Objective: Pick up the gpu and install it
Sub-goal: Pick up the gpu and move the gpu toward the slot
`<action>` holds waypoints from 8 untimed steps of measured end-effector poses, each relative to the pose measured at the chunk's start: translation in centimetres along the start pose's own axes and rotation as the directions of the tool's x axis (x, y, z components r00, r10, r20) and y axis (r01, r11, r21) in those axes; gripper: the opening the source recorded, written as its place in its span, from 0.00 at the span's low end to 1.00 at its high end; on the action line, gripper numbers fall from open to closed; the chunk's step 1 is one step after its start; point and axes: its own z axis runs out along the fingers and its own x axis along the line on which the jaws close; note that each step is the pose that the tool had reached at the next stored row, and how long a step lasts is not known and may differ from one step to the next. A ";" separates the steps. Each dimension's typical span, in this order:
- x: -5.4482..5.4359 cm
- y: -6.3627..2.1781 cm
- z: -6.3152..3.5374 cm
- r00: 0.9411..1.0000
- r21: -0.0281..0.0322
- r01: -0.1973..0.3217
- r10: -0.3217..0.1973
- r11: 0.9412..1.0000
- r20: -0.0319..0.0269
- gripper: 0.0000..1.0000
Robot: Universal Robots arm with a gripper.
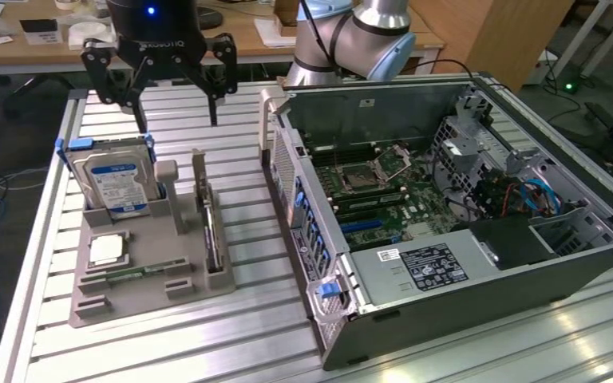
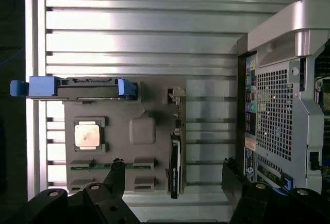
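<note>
Slatted table (image 1: 179, 343) is carrying a grey tray (image 1: 136, 243) at near left. The gpu (image 1: 211, 231) is standing on edge in the tray's right slot, probably so fingers can pinch it from above. To its right, the open case (image 1: 456, 311) is lying ready. Farther back, the gripper (image 1: 176, 112) is hovering wide open, gripping nothing.

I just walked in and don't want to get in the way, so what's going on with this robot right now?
The robot arm's gripper hangs open and empty over the grey parts holder, close to the hard drive. The graphics card stands on edge in the holder, untouched and not yet installed. The open computer case sits beside the holder, on the exterior view's right.
</note>
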 end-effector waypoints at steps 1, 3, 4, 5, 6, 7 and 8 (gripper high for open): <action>0.0 -0.07 0.04 1.000 0.000 0.000 0.000 1.000 0.000 0.84; 0.0 -0.17 0.13 1.000 0.000 0.000 0.000 1.000 0.000 0.84; 0.0 -0.19 0.20 1.000 0.000 0.000 0.000 1.000 0.000 0.84; 0.0 -0.19 0.28 1.000 0.000 0.000 0.000 1.000 0.000 0.84; 0.0 -0.20 0.37 1.000 0.000 0.000 0.000 1.000 0.000 0.84; 0.0 -0.20 0.45 1.000 0.000 0.000 0.000 1.000 0.000 0.84; 0.0 -0.21 0.51 1.000 0.000 0.000 0.000 1.000 0.000 0.84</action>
